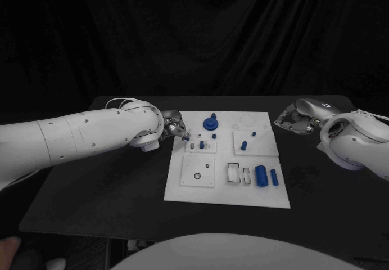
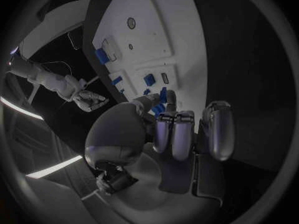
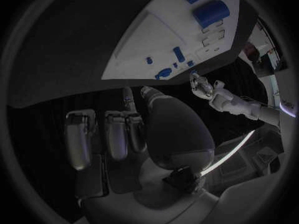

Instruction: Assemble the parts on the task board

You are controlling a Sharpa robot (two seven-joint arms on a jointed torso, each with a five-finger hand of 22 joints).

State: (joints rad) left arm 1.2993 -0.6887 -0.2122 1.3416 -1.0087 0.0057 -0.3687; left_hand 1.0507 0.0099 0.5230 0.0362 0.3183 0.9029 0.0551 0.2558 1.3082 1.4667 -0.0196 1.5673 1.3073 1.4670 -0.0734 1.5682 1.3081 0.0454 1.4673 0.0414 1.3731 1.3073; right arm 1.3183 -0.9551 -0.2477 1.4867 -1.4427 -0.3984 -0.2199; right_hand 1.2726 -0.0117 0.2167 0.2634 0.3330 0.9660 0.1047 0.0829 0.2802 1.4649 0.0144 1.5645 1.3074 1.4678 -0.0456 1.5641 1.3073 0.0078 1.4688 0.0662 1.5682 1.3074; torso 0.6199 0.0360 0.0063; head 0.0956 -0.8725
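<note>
Left hand (image 1: 172,128) fingertips sit at the task board (image 1: 227,191) left edge, mostly hidden behind its own wrist in the head view; it pinches a small blue part (image 2: 163,95) at the fingertips, seen in the left wrist view. Right hand (image 1: 294,120) fingers curl inward, contents too dark to tell. Small blue parts near the board's middle (image 1: 202,144) are too small to identify. The board is cut off in both wrist views.
</note>
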